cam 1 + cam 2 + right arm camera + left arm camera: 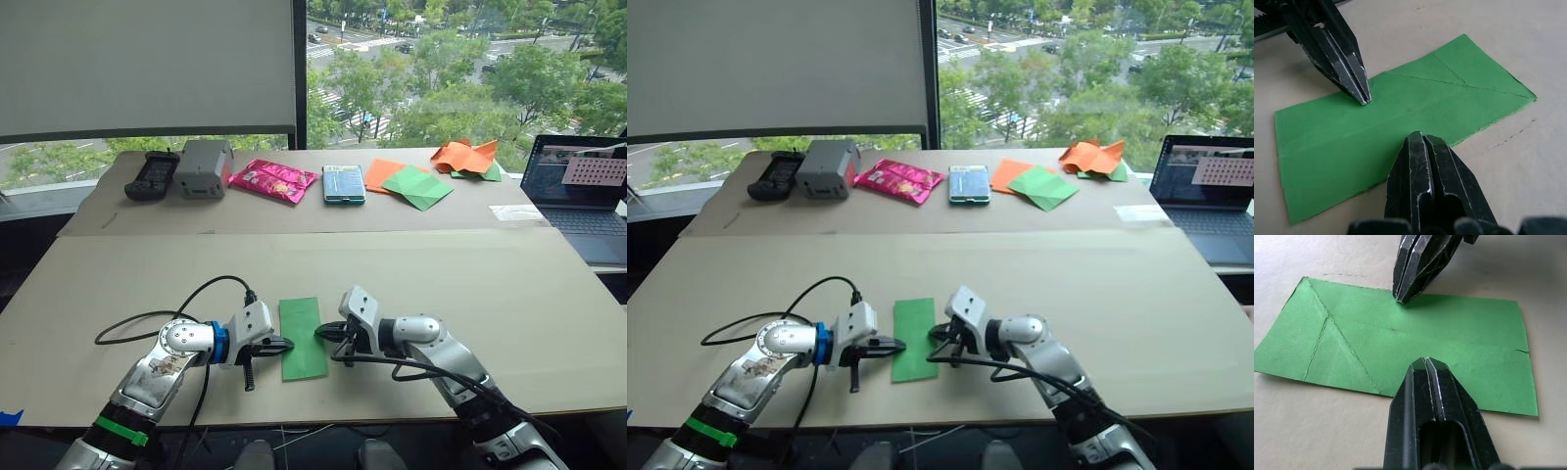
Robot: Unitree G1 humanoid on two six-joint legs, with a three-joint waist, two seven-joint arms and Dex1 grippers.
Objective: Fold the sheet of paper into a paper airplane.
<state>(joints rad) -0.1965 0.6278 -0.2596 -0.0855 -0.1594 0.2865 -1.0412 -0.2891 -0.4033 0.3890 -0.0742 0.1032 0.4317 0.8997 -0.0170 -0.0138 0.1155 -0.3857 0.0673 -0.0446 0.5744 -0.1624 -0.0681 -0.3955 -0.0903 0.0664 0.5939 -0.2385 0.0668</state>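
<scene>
**Inspector:** Report the position of the work piece.

**Robot:** The sheet of paper (302, 338) lies flat on the near table (509, 294), folded into a narrow green strip between my two pincers. Crease lines run across it: diagonal ones at one end and a long one down its length.

**Inspector:** Your left pincer?

**Robot:** My left gripper (1425, 363) has its fingers pressed together, holding nothing. Its tips rest on the strip's left long edge.

**Inspector:** And the right?

**Robot:** My right gripper (1419, 135) is likewise closed with nothing between the fingers, its tips over the strip's right long edge. The two pincers point at each other across the strip's width, well short of meeting.

**Inspector:** Note the surroundings.

**Robot:** On the far table, from my left: a black controller (151, 174), a grey box (203, 167), a pink snack packet (273, 179), a blue-green pack (344, 183), then an orange sheet (382, 171) with a smooth green square sheet (419, 187) overlapping it. Further right sits a crumpled orange paper shape (464, 155). An open laptop (580, 191) stands at the far right. A black cable (186, 299) loops over the near table beside my left arm.
</scene>
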